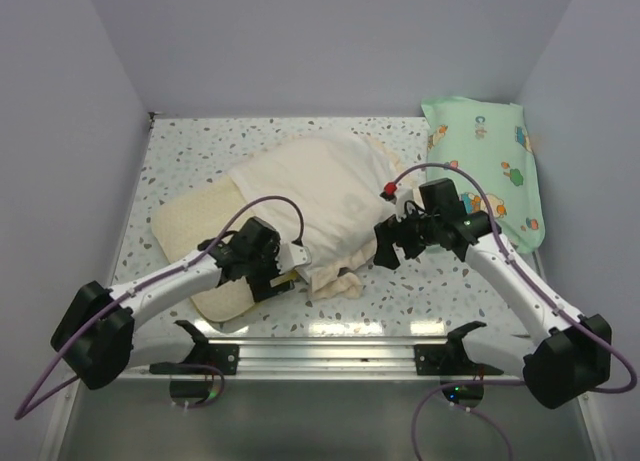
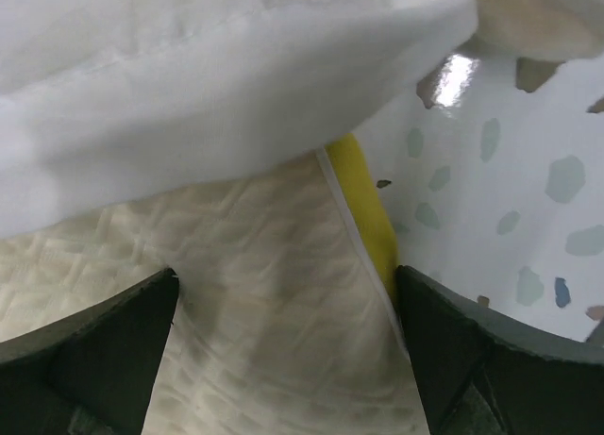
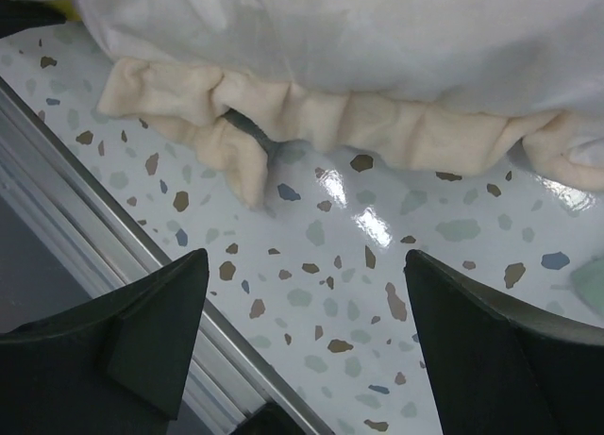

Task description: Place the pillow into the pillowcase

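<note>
- Top external view: the pillowcase lies limp with its cream face up, spreading ahead of both sets of jaws. The pillow juts out from beneath it on the outer side of the left jaws. Whether the covered end is inside the case or only under it cannot be told.
- By my judgement the insertion is part-way at best. The stretch of pillow beside the left jaws is uncovered, so either the case must be drawn across it or the pillow pushed deeper.
- Left jaws stand spread wide and pinch nothing. In the left wrist view the quilted pillow fills the gap between them, and its yellow edge runs near the right-hand side of that gap. The pillowcase's hem drapes across just ahead. Whether the tips rest on the pillow cannot be told.
- That placing would suit a grab at the pillow's edge or at the hem above it; the pictures do not settle which.
- Right jaws are also spread wide and empty, over bare speckled counter. The ruffled trim lies just ahead of them, apart from them, and a metal rail runs along their left side.
- A likely reason is that the trim marks the case's mouth, and lifting it would open a way for the pillow.
- Mint-green cartoon-print pillow sits well apart, beyond the right jaws, and has no part in this step.
</note>
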`<state>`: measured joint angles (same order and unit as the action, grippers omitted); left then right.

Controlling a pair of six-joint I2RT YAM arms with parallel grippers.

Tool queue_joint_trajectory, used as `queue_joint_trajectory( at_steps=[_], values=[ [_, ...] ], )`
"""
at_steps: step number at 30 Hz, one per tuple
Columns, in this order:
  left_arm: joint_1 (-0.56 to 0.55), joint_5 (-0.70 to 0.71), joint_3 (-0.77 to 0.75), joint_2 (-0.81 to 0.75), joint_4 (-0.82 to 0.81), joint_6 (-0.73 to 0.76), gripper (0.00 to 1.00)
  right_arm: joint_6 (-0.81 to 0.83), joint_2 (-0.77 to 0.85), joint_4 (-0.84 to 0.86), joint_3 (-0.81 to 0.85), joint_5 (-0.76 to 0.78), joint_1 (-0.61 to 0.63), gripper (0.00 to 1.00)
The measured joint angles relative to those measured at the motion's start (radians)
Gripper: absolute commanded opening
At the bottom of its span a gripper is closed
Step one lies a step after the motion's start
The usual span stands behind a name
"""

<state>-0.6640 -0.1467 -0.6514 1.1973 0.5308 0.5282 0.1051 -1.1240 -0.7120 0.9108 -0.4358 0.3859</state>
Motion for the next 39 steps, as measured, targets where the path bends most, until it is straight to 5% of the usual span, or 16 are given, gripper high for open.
queue_joint_trajectory(
  at_steps=[1,2,3,4,6,7,19,27,28,29,31,32,39],
  values=[
    [-0.006,0.02,0.002,0.031,-0.021,-0.014,1.0,0.005,-0.016,0.0,0.004,-0.001,0.0,0.88],
    [-0.011,0.039,0.003,0.067,-0.041,-0.021,0.88,0.009,-0.031,0.002,0.005,-0.001,0.0,0.88],
    [-0.014,0.056,0.002,0.101,-0.061,-0.027,0.71,0.01,-0.043,0.002,0.005,0.0,0.0,0.87],
    [-0.015,0.074,-0.003,0.137,-0.078,-0.04,0.36,0.012,-0.058,0.003,0.005,0.002,0.0,0.87],
    [-0.011,0.089,-0.044,0.199,-0.081,-0.053,0.05,0.013,-0.09,0.01,0.005,0.008,0.0,0.86],
    [-0.001,0.082,-0.072,0.22,-0.069,-0.06,0.0,0.013,-0.108,0.016,0.006,0.011,0.002,0.86],
    [0.261,-0.35,-0.636,0.394,0.095,-0.253,0.0,0.034,-0.265,0.194,0.025,0.056,0.116,0.99],
    [0.315,-0.536,-0.795,0.499,0.117,-0.356,0.0,0.089,-0.277,0.485,-0.132,0.236,0.192,0.99],
    [0.323,-0.556,-0.799,0.507,0.118,-0.368,0.0,0.099,-0.306,0.505,-0.13,0.264,0.197,0.95],
    [0.33,-0.57,-0.804,0.513,0.119,-0.38,0.0,0.106,-0.334,0.521,-0.122,0.277,0.201,0.68],
    [0.345,-0.601,-0.813,0.522,0.115,-0.41,0.0,0.121,-0.418,0.539,-0.084,0.288,0.206,0.36],
    [0.35,-0.613,-0.814,0.523,0.11,-0.424,0.0,0.121,-0.45,0.547,-0.066,0.283,0.207,0.0],
    [0.387,-0.633,-0.818,0.518,0.003,-0.576,0.0,-0.063,-0.449,0.576,0.061,-0.017,0.245,0.0]
  ],
)
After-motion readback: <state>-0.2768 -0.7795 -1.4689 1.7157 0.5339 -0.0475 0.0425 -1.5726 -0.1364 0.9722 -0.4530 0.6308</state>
